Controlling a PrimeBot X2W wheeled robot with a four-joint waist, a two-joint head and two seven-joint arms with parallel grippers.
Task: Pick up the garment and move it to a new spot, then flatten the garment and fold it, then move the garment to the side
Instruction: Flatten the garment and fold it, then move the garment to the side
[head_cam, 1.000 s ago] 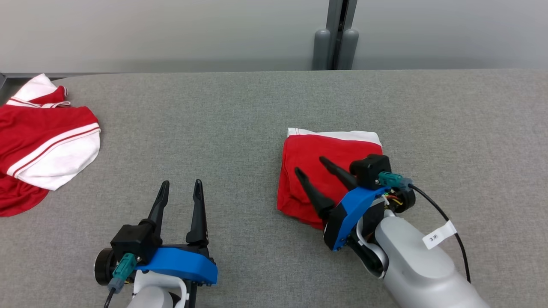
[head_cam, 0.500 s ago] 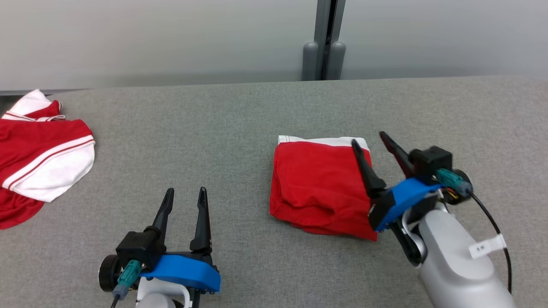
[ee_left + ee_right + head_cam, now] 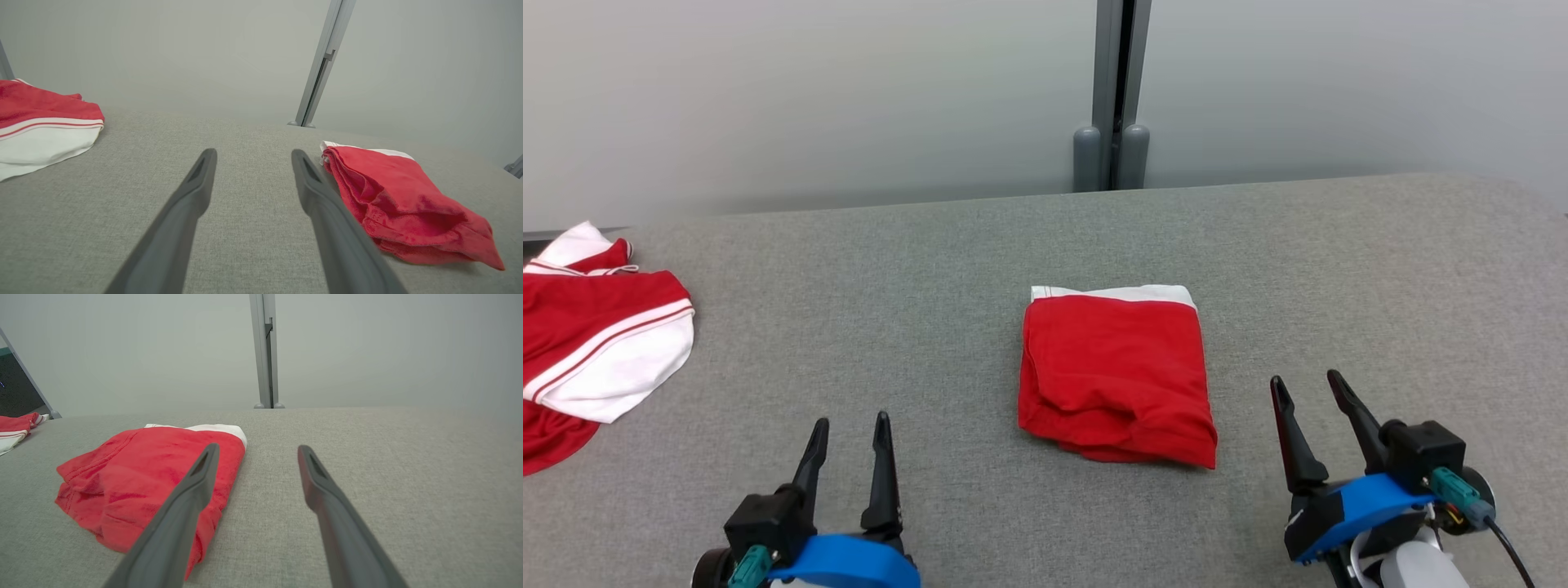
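We find the garment (image 3: 1115, 367) folded into a compact red rectangle with a white band along its far edge, lying flat on the grey worktop (image 3: 931, 269). It sits between the two grippers: ahead and to the right of the left gripper (image 3: 850, 420), ahead and to the left of the right gripper (image 3: 1304, 379), touching neither. Both grippers are released, jaws spread and empty, pointing away from the robot low over the worktop. The left wrist view shows bare worktop between that gripper's fingers (image 3: 196, 192). The near edge of the fold is bulkier and slightly rumpled, with the layers showing on the side facing the left gripper. We judge that flattening and folding are done and that the remaining step is moving the garment to the side. The grippers standing on either flank would suit a two-sided lift that keeps the fold together. A second red-and-white garment (image 3: 596, 343) lies unfolded well to the left of the left gripper, apart from the work. Risk noted: a one-sided grasp may let the layers slip open.
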